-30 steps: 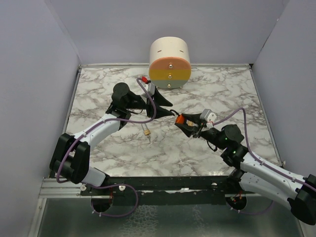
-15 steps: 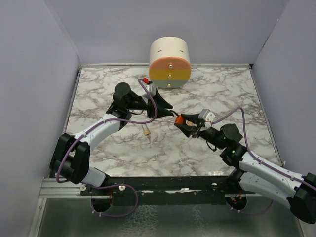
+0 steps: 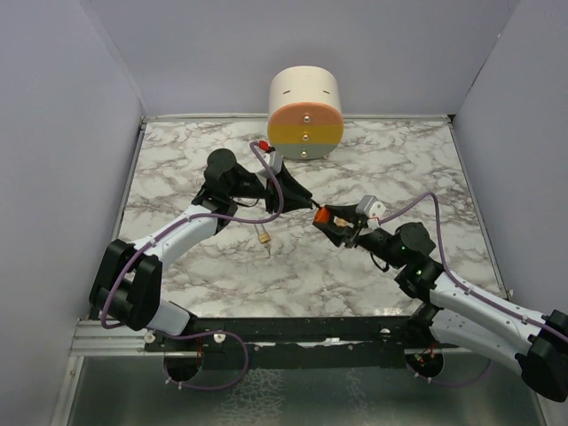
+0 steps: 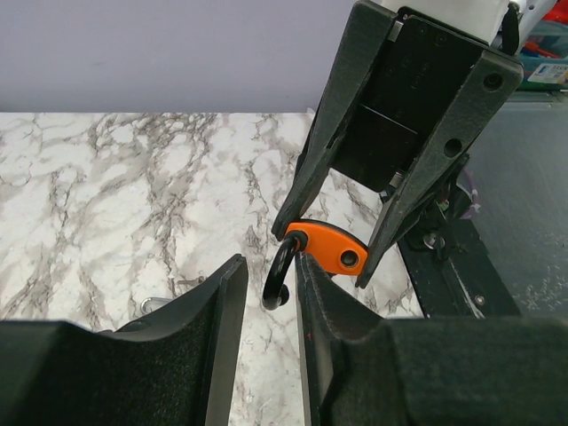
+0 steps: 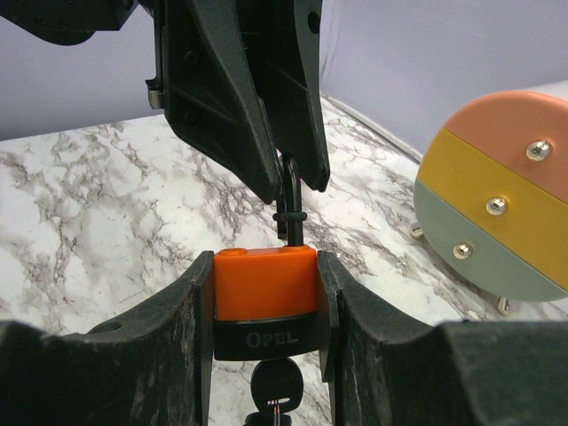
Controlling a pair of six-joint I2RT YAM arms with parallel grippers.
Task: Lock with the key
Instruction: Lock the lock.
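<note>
My right gripper [image 5: 264, 262] is shut on an orange padlock [image 5: 264, 284] with a black band marked OPEL, held above the table. The black-headed key [image 5: 275, 386] sticks out of the lock's underside, towards the camera. The lock's black shackle [image 5: 291, 209] points at my left gripper. In the left wrist view the shackle [image 4: 278, 275] stands open, swung out from the orange body [image 4: 330, 248]. It lies between the fingers of my left gripper [image 4: 271, 266], touching the right one, with a gap to the left one. In the top view the two grippers [image 3: 302, 197] [image 3: 327, 216] meet mid-table.
A cream drum with a pink, yellow and grey striped face [image 3: 304, 111] stands at the back edge, also in the right wrist view [image 5: 497, 209]. A small brass padlock [image 3: 264, 237] lies on the marble below my left gripper. Purple walls close the table's back and both sides.
My left gripper has closed partway, bringing its fingers around the shackle. My right gripper has stayed in place with the padlock.
</note>
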